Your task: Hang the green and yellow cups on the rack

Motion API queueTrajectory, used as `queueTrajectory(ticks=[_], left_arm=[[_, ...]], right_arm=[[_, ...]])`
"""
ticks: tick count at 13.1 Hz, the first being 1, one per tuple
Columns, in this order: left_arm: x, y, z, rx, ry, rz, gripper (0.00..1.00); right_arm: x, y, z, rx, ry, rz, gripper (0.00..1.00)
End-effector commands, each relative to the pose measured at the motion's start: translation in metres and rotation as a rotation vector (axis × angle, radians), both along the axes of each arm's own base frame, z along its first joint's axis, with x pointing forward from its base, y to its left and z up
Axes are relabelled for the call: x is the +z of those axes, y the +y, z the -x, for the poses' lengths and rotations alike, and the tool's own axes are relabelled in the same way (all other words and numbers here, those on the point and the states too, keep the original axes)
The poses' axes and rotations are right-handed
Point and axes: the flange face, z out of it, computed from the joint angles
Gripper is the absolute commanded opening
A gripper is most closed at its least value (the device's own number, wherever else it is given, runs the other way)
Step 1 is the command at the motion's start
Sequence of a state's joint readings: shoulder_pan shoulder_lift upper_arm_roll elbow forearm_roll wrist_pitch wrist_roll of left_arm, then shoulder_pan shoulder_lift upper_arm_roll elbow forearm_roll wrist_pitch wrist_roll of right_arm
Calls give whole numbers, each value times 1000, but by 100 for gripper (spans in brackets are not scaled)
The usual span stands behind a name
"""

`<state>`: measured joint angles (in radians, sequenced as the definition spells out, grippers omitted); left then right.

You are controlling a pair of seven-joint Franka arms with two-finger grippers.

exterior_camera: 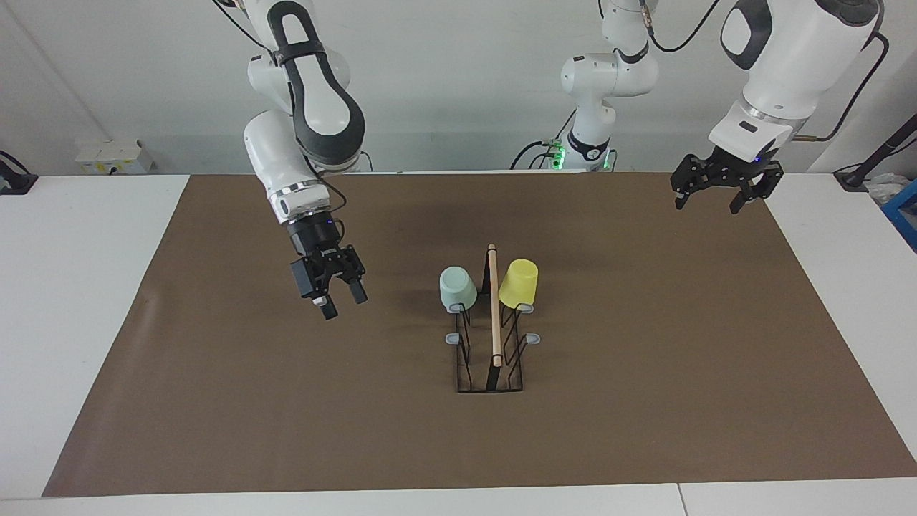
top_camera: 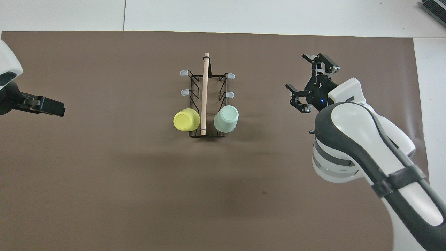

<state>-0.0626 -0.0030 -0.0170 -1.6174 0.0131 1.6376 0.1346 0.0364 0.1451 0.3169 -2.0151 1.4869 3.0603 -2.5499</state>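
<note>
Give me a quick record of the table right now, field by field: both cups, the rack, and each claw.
pale mint green plastic cup: upside down on a rack prong, right arm's side
bright yellow plastic cup: upside down on a rack prong, left arm's side
black wire rack with wooden rod handle: mid-mat, four prongs free
right claw: open, empty, above the brown mat
left claw: open, empty, waiting over the mat's corner

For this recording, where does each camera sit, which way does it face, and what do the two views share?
Facing view: high across the table, facing the robots; both arms show in part, right tool and left tool open, above the mat.
Overhead view: high above the robots' end, looking steeply down; right arm and left tool show.
Shared: rack holding green cup and yellow cup.
</note>
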Motion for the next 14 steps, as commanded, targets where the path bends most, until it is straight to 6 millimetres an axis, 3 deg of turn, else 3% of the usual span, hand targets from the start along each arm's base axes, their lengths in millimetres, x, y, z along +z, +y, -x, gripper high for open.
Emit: queueTrajectory(ticks=[1,5,11,14], left_arm=[[1,1,4,0,9,11,100],[1,1,4,-1,9,11,100],[1,1,4,0,10,11,100],[2,1,4,-1,7,11,100]], right_arm=[[-5,-2,2,79,-5,88,100],[-10,-6,5,165,54,61,100],[8,7,4,-67,304,-245,100],[14,-4,1,-98,437,-288,100]])
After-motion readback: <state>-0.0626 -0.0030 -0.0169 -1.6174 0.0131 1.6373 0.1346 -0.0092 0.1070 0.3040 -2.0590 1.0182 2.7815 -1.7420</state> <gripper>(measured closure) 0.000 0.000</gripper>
